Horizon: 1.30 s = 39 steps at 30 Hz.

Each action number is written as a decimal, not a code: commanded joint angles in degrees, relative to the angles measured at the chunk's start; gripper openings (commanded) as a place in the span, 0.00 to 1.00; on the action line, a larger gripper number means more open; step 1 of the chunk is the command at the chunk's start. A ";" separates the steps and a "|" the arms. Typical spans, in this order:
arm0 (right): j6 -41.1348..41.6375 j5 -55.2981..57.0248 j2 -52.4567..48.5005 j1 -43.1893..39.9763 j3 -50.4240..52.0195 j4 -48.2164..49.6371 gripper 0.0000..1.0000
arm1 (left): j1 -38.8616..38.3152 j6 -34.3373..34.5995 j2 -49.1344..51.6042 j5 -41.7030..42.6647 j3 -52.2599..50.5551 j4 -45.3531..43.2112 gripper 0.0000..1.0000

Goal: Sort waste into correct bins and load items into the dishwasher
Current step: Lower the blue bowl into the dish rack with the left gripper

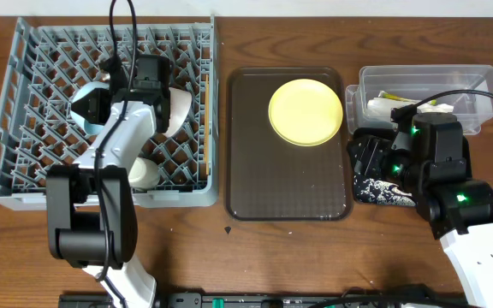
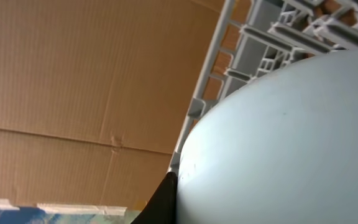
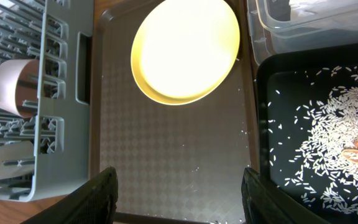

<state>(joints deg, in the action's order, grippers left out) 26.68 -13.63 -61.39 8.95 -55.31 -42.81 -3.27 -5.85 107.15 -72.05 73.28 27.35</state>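
Note:
My left gripper (image 1: 109, 96) is over the grey dish rack (image 1: 24, 51) and is shut on the rim of the light blue bowl (image 1: 86, 109). The bowl fills the left wrist view (image 2: 278, 143), with one black finger (image 2: 165, 200) against its edge. A white bowl (image 1: 179, 109) and a small white cup (image 1: 143, 174) sit in the rack. Thin wooden chopsticks (image 1: 204, 141) stand near its right side. The yellow plate (image 1: 305, 111) lies on the brown serving tray (image 1: 264, 184). My right gripper (image 3: 182, 196) is open and empty by the tray's right edge.
The clear tub (image 1: 478, 81) at the far right holds white paper (image 1: 377, 107) and a green-yellow wrapper (image 1: 439, 104). The black tray (image 3: 272, 124) beside the serving tray holds scattered rice (image 3: 334, 124). My right arm (image 1: 452, 201) covers most of it from overhead.

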 commanded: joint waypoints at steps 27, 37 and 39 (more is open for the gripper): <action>-0.57 0.09 0.09 -0.37 -0.13 -0.52 0.62 | 0.33 3.08 0.55 6.91 -0.68 0.26 0.08; -0.57 0.07 0.09 -0.37 -0.13 -0.50 0.62 | -5.81 3.10 0.44 6.99 -0.68 2.12 0.32; -0.57 0.09 0.09 -0.37 -0.13 -0.50 0.62 | -6.40 3.10 0.44 6.99 -0.68 2.14 0.35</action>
<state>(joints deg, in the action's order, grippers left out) 26.68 -13.63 -61.39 8.95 -55.31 -43.22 -7.99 -2.96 107.28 -67.18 73.08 29.52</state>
